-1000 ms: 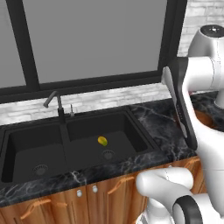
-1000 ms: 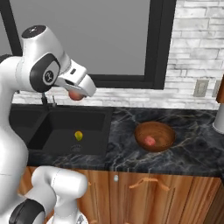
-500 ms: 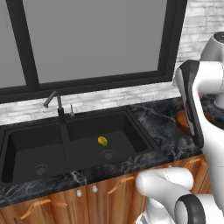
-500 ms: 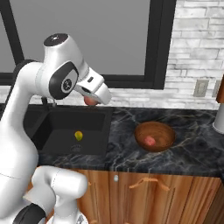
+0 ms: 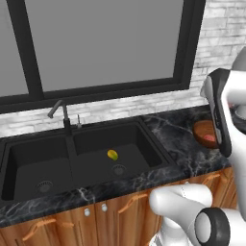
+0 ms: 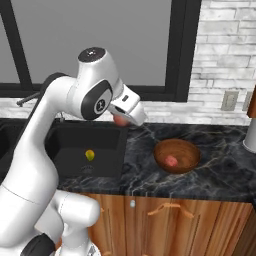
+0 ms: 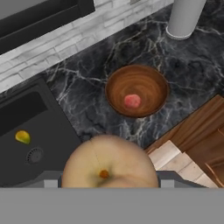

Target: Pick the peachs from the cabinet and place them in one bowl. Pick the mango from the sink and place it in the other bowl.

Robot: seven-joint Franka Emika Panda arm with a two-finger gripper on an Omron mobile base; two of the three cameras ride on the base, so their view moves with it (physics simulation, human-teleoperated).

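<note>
Roughly a third done, by the look of it. One peach (image 7: 132, 101) already down in the wooden bowl (image 7: 114, 97), also visible as a pink spot in that bowl in the right base view (image 6: 171, 160). Second peach (image 7: 109, 163) clamped in the gripper (image 6: 121, 120): jaws partly closed around it, fruit sitting right at the camera in the hand view, reddish underside showing under the hand in the right base view (image 6: 120, 120).

Carried above the black marble counter (image 6: 215, 175), between sink (image 6: 75, 150) and wooden bowl, not yet over the bowl. Bowl well clear of the sink edge, on the counter to the right.

Left to do, judged from this: bring the held peach over the wooden bowl and release, then go for the mango.

Mango (image 5: 112, 154) untouched, lying on the floor of the sink's right basin (image 5: 144, 144), just beside the round drain (image 5: 118, 169). Same fruit seen yellow-green in the hand view (image 7: 22, 137) and right base view (image 6: 89, 155). Left basin holding nothing but its drain (image 5: 44, 186).

Pale glassy bowl for the mango not identifiable here; pale cylinder (image 7: 183, 17) standing on the counter beyond the wooden bowl, contents impossible to tell.
</note>
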